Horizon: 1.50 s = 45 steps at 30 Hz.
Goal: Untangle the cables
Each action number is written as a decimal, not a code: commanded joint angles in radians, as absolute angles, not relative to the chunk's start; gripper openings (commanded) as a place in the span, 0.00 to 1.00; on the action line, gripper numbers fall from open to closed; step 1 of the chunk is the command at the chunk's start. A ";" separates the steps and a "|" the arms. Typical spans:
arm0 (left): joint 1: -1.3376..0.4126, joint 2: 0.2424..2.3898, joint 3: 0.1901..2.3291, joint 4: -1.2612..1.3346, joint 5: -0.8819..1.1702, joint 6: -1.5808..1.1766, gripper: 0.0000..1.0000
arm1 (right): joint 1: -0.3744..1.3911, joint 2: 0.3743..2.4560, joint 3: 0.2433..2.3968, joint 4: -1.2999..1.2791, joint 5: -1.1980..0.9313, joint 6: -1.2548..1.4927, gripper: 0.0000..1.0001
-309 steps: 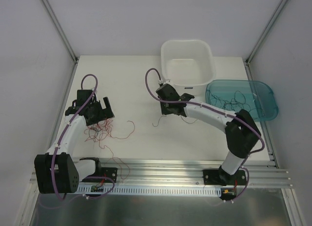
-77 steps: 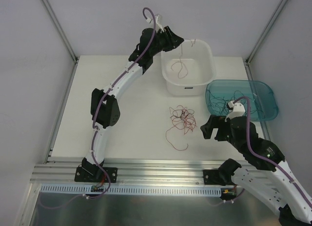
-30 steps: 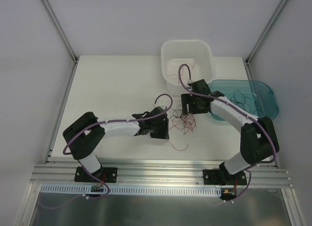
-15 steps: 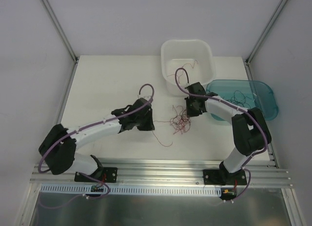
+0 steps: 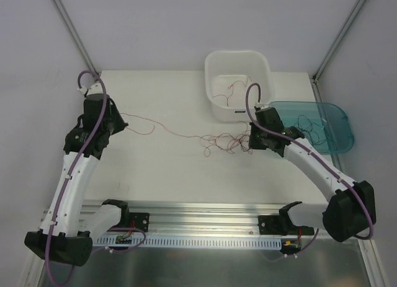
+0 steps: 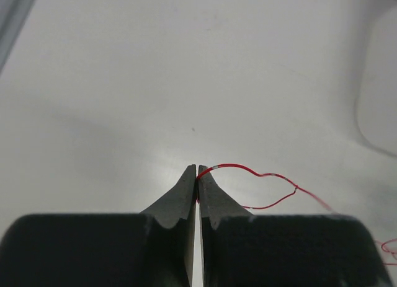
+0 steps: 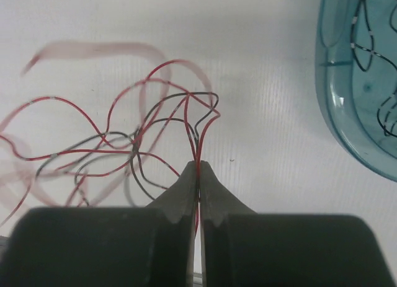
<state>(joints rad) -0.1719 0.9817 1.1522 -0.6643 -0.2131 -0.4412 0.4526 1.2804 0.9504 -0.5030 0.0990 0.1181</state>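
The cables are thin red and black wires. A loose tangle (image 5: pixel 224 142) lies mid-table, and one red strand (image 5: pixel 162 131) runs out from it to the left. My left gripper (image 5: pixel 119 118) is at the far left, shut on that strand's end. In the left wrist view the red strand (image 6: pixel 248 169) leaves the closed fingertips of the gripper (image 6: pixel 197 169) and curves right. My right gripper (image 5: pixel 251 141) is shut on the right side of the tangle. In the right wrist view red and black wires (image 7: pixel 142 141) fan out from that gripper's (image 7: pixel 198 165) pinched tips.
A white tub (image 5: pixel 268 70) at the back holds a few red wires. To its right, a teal tray (image 5: pixel 340 116) holds black wires, and its rim (image 7: pixel 329 101) sits just right of my right gripper. Aluminium rails run along the near table edge.
Both grippers have shut on wires. My left arm swung far to the left and back, drawing a red strand out of the tangle. The right gripper shifted slightly right and the tangle spread.
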 commanded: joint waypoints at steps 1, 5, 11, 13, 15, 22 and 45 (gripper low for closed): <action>-0.028 0.989 1.224 -0.761 -0.333 -0.383 0.00 | 0.446 1.174 0.977 -0.609 0.152 0.137 0.01; 0.095 1.025 1.261 -0.762 -0.315 -0.387 0.00 | 0.428 1.080 0.996 -0.653 0.150 0.146 0.00; 0.140 1.087 1.261 -0.750 -0.273 -0.402 0.00 | 0.403 0.967 1.054 -0.692 0.100 0.137 0.01; 0.158 1.107 1.256 -0.747 -0.252 -0.405 0.00 | 0.403 0.957 1.068 -0.699 0.078 0.121 0.01; 0.158 1.115 1.243 -0.733 -0.226 -0.402 0.00 | 0.405 0.969 1.071 -0.704 0.057 0.109 0.02; 0.158 1.108 1.108 -0.687 -0.003 -0.368 0.00 | 0.457 1.089 0.938 -0.638 -0.074 0.152 0.28; -0.296 1.014 0.888 -0.608 0.105 -0.575 0.93 | 0.716 1.117 0.945 -0.552 0.061 0.233 0.86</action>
